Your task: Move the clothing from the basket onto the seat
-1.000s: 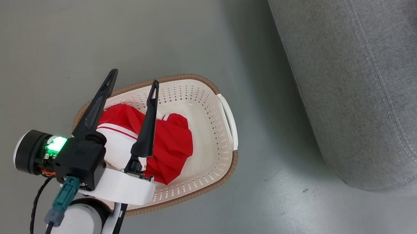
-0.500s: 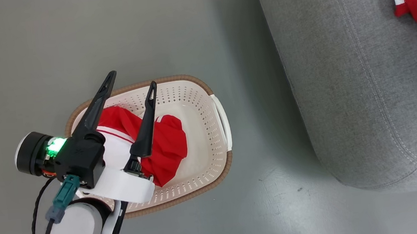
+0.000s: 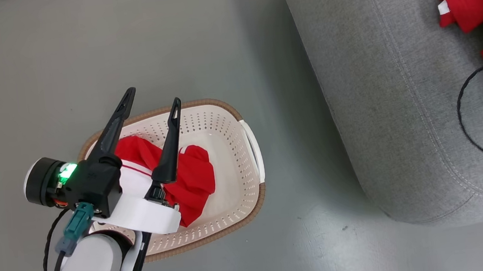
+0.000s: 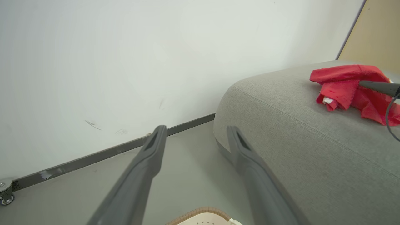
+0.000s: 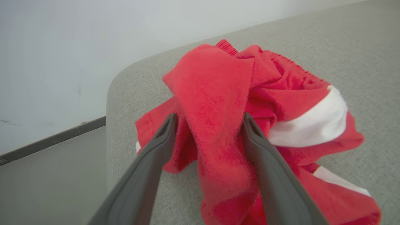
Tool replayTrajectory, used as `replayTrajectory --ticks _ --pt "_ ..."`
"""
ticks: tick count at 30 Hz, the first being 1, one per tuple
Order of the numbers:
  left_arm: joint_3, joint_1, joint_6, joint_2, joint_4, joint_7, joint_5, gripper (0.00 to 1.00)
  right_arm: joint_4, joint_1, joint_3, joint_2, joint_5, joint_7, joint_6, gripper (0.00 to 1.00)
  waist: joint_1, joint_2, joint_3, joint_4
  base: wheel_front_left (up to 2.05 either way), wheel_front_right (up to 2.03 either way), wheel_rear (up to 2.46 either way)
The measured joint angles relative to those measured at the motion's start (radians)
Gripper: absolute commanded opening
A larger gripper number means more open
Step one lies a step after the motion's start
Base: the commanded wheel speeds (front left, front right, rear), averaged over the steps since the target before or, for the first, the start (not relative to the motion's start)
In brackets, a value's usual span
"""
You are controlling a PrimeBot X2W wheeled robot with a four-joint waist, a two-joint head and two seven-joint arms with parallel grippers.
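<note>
Grey floor [image 3: 36, 62] in the head view: the basket [image 3: 236, 154] holds red clothing [image 3: 194, 181], and the left tool [image 3: 154, 96] hangs over it, fingers wide and empty; the seat [image 3: 398, 92] stands near. In the left wrist view you see a red garment [image 4: 340, 84] lying on the seat, a white wall [image 4: 125, 47] behind. In the right wrist view the right tool [image 5: 210, 116] stands wide, a fold of that garment between its fingers.
</note>
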Motion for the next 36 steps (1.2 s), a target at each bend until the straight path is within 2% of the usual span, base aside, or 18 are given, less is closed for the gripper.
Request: replayTrajectory --ticks 15,36 --pt "0.006 0.02 0.0 -0.027 0.051 -0.034 -0.028 1.0 -0.127 0.108 0.111 0.045 0.03 -0.025 0.0 1.0 0.0 0.0 -0.065 0.004 0.0 0.0 0.0" --pt "0.051 0.068 0.022 -0.066 0.116 -0.069 -0.062 1.0 -0.517 0.193 0.284 0.059 0.072 -0.032 0.0 1.0 0.0 0.0 -0.161 0.062 0.0 0.0 0.0"
